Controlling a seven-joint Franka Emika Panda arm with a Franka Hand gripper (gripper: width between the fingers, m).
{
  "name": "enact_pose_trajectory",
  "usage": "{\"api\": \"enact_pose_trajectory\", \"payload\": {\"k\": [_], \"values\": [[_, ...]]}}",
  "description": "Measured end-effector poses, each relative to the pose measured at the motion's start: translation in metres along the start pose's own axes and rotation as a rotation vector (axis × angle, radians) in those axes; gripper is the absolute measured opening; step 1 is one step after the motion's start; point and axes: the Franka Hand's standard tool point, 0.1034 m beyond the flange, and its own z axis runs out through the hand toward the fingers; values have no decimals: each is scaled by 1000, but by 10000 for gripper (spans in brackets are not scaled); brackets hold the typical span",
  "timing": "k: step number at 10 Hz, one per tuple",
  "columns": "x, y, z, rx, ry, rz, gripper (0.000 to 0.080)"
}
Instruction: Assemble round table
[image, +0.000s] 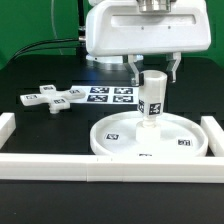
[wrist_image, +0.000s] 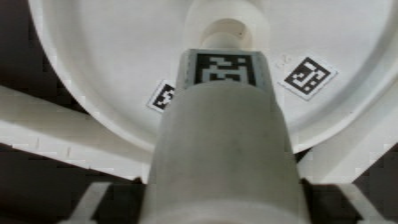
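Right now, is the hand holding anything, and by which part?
Yes: the hand holds the cylinder leg at its top, fingers closed on it.

leg (image: 152, 98): on the middle of the disc (image: 133, 141)
cross base (image: 55, 98): ten o'clock from the disc
marker board (image: 112, 95): eleven o'clock from the disc

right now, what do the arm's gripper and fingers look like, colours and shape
The gripper has a wide, boxy white housing with rounded corners, hung under a grey metallic wrist flange. Two slim light grey fingers stick out below the housing. No tags or printed markings show on it, and most of the rest of the arm is out of frame.
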Motion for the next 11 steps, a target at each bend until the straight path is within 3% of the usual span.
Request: {"api": "enact_pose_trajectory", "payload": {"k": [11], "values": [[-1, -4, -1, -16, 34, 13, 413]]}}
